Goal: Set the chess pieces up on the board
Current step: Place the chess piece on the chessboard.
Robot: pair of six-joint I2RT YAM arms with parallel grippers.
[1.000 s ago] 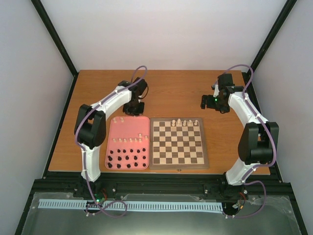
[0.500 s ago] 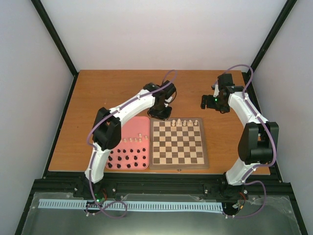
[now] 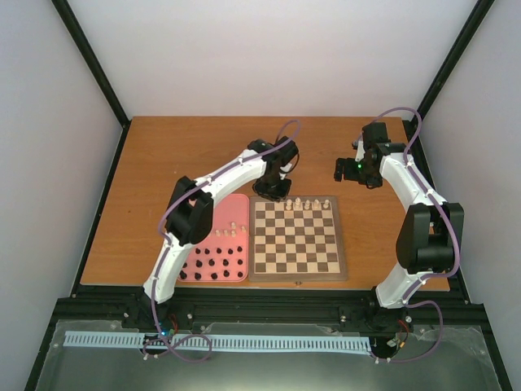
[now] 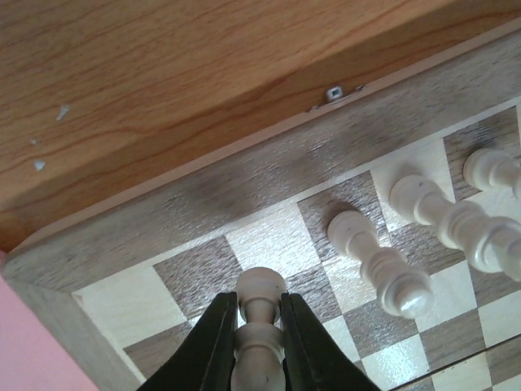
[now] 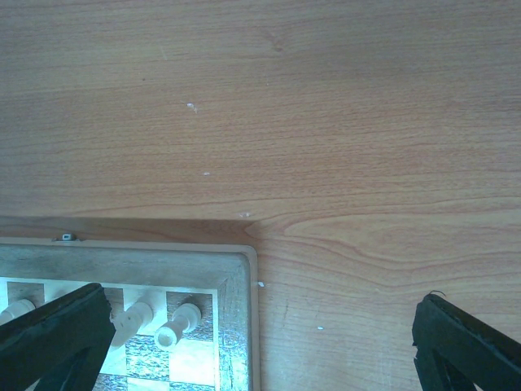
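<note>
The wooden chessboard [image 3: 335,244] lies at the table's front middle, with several cream-white pieces [image 3: 308,204] on its far row. My left gripper [image 3: 272,192] hovers over the board's far left corner, shut on a cream-white piece [image 4: 260,326] above the board's squares [image 4: 191,269]. Five other white pieces [image 4: 378,261] stand to its right. My right gripper [image 3: 340,169] is open wide and empty, above the table beyond the board's far right corner [image 5: 236,269]; two white pieces [image 5: 175,322] show there.
A pink tray [image 3: 237,199] left of the board holds several white pieces [image 3: 224,233] and several black pieces [image 3: 212,267]. Bare wooden table [image 3: 179,155] lies behind the board. Black frame posts [image 3: 94,65] stand at the back corners.
My left arm has swung right from above the pink tray's far end to the board's far left corner, carrying the white piece. The right arm has not moved.
</note>
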